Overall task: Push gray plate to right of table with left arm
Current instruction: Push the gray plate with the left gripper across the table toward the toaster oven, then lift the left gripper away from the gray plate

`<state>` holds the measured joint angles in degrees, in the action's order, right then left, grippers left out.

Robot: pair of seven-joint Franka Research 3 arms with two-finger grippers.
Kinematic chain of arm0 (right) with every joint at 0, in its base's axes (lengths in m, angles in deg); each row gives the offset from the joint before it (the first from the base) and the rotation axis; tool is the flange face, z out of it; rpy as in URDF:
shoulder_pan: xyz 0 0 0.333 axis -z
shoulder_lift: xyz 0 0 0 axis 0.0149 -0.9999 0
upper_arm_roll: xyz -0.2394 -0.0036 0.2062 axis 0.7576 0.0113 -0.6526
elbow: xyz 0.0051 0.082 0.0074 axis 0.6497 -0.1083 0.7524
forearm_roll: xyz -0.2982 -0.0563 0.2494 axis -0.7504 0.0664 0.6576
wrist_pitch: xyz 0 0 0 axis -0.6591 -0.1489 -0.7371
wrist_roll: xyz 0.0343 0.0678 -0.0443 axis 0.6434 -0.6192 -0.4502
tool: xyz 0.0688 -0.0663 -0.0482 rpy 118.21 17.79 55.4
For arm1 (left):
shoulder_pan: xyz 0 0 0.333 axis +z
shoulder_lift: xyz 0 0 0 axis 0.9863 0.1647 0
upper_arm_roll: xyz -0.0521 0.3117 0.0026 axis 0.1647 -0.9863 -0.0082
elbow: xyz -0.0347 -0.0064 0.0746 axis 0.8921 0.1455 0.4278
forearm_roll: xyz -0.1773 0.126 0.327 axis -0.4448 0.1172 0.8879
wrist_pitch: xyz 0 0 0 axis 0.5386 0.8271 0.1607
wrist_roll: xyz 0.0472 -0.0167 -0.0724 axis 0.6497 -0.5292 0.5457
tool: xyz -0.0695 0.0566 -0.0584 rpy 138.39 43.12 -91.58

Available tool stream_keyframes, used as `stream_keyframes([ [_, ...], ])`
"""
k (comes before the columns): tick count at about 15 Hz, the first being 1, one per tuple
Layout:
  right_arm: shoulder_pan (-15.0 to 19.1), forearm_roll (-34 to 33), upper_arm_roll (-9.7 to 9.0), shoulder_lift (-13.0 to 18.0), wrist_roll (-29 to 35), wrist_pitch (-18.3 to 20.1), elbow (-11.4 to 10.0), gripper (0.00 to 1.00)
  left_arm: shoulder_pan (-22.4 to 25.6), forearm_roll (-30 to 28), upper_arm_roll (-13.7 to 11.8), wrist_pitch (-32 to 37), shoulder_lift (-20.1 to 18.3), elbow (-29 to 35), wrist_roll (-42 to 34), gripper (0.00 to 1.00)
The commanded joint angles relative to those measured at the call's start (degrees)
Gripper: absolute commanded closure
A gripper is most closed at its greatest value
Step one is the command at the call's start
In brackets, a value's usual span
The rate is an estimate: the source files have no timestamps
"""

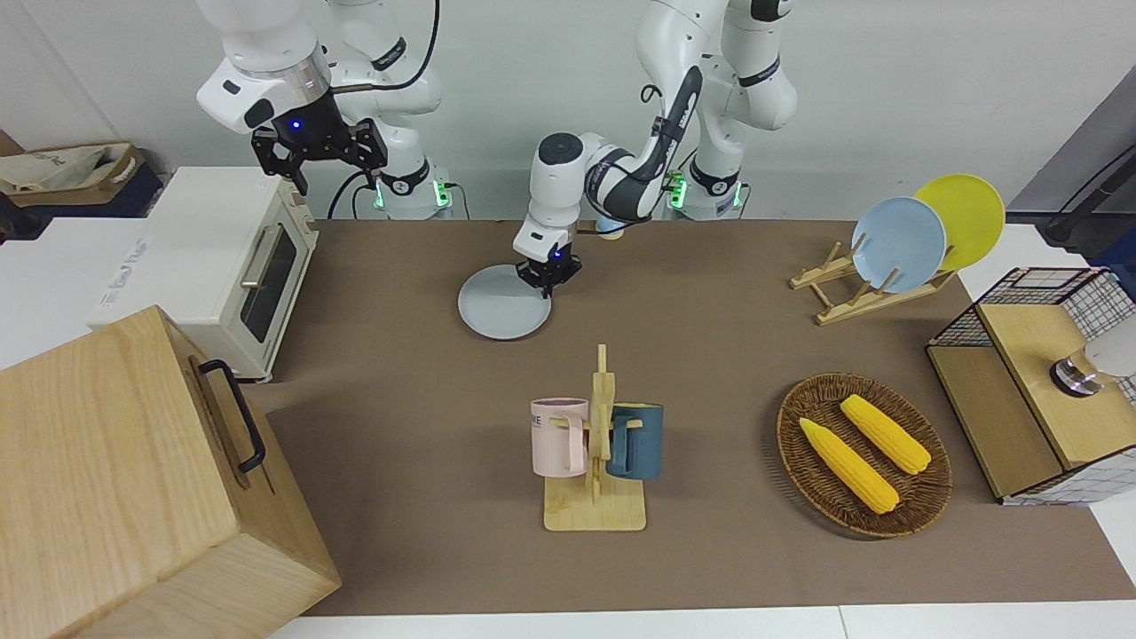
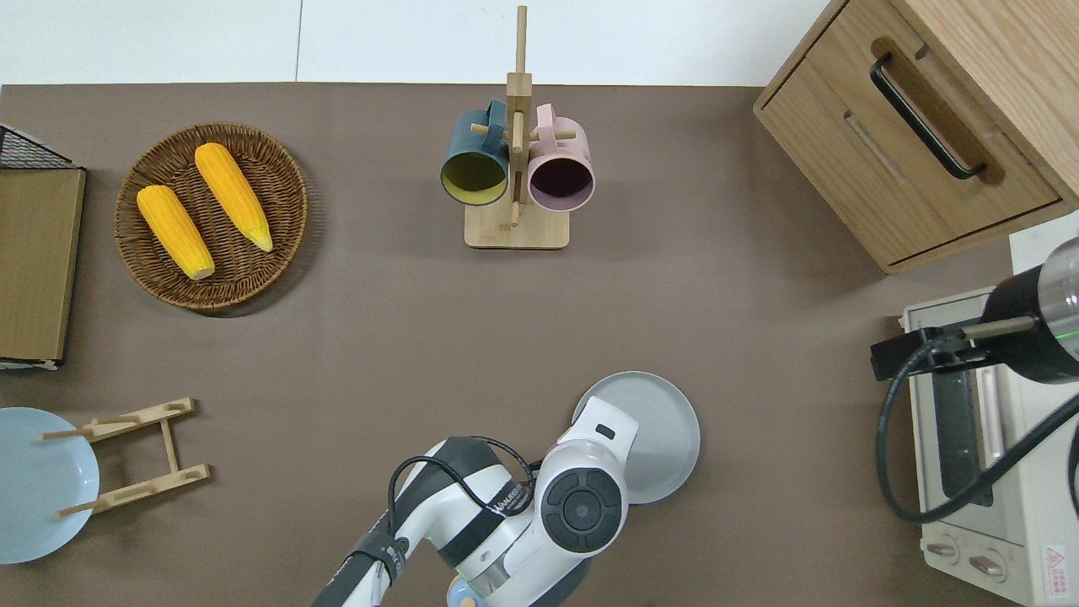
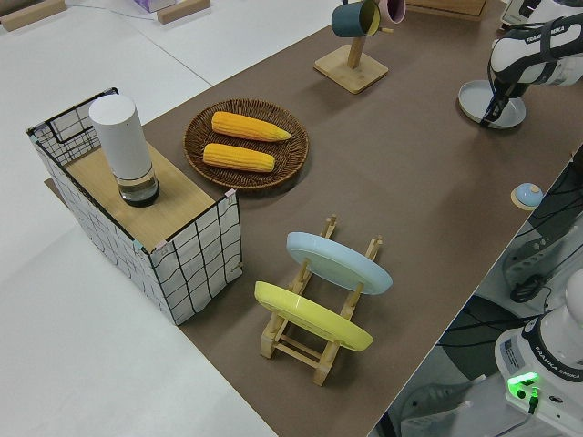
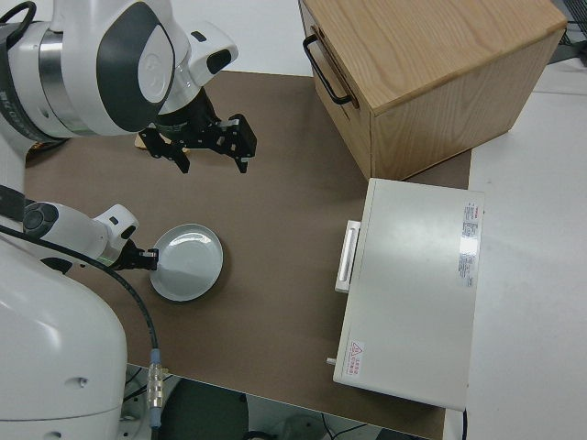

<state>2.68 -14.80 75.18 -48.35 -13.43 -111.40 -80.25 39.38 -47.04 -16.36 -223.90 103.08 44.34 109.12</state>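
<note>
Left claw [image 1: 548, 277] sits low at the gray plate's [image 1: 499, 306] rim on the left-arm side; its fingers are shut. Plate lies toward the toaster oven [image 1: 232, 266], mid counter [image 1: 710, 355]. Push goes that way. Right arm parked.

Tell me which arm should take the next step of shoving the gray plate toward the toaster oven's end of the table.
Left. The left gripper is already down at the gray plate, on its edge toward the left arm's end. The right gripper is parked.
</note>
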Motion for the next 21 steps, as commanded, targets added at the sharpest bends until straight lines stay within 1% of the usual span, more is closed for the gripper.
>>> stream_keyframes([
  [1, 1.1, 0.2, -0.92, 0.1, 0.7, 0.9, 0.5, 0.017, -1.5, 0.5, 0.3, 3.0, 4.2, -2.8, 1.5, 0.6],
  [2, 1.1, 0.2, -0.92, 0.1, 0.7, 0.9, 0.5, 0.017, -1.4, 0.5, 0.3, 3.8, 3.4, -3.0, 1.3, 0.39],
  [3, 1.2, 0.2, -0.92, 0.1, 0.7, 0.9, 0.5, 0.017, -1.3, 0.5, 0.3, 4.7, 2.8, -3.0, 1.0, 0.02],
  [4, 1.1, 0.2, -0.92, 0.1, 0.8, 0.9, 0.5, 0.017, -1.3, 0.5, 0.3, 5.1, 2.2, -2.9, 0.9, 0.0],
  [11, 1.2, 0.2, -0.92, 0.1, 0.7, 0.9, 0.5, 0.017, -1.1, 0.5, 0.0, 5.3, 0.5, -2.3, -0.5, 0.0],
  [14, 1.2, 0.2, -0.92, 0.1, 0.7, 0.9, 0.5, 0.017, -0.8, 0.2, -0.4, 8.2, -1.5, -2.3, -3.2, 0.0],
  [18, 1.1, 0.2, -0.92, 0.1, 0.7, 0.9, 0.5, 0.017, 2.7, -0.9, -0.4, 11.9, -5.3, -2.0, -8.3, 0.0],
  [21, 1.2, 0.2, -0.92, 0.1, 0.8, 0.9, 0.5, 0.017, 6.3, -4.3, -0.4, 16.1, -8.7, -2.1, -15.0, 0.0],
])
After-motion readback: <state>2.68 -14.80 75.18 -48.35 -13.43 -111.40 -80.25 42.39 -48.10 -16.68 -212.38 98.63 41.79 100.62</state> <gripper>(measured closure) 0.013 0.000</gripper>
